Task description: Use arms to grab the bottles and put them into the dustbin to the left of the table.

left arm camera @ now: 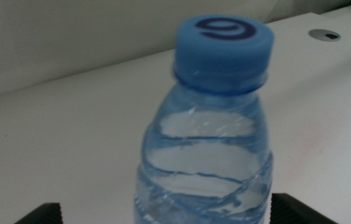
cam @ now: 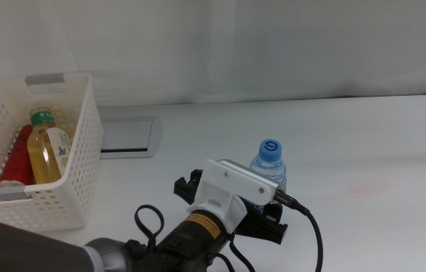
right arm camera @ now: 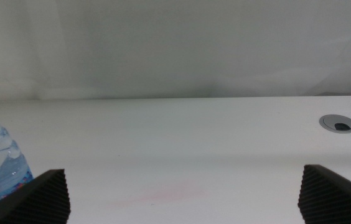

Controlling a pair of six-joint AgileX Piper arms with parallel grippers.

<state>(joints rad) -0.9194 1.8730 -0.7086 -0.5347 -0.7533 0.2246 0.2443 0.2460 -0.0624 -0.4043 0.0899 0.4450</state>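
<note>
On your far left sits one white basket (cam: 84, 143) on the bench (cam: 364, 151), holding two items: one red can (cam: 18, 157) and one yellow-drink bottle (cam: 44, 151) with a green cap and a pale label whose print is too small to read. Just right of the basket you have one grey inset panel (cam: 126, 136). Further right, near the front edge, stands one upright water bottle (cam: 270, 168); its blue cap carries a dark swirl mark, no legible words. Your left claw (left arm camera: 203, 214) straddles its body, jaws wide on either side, not visibly pressing it. Your right claw (right arm camera: 185, 199) hangs high to the bottle's right, spread wide, holding nothing.
</note>
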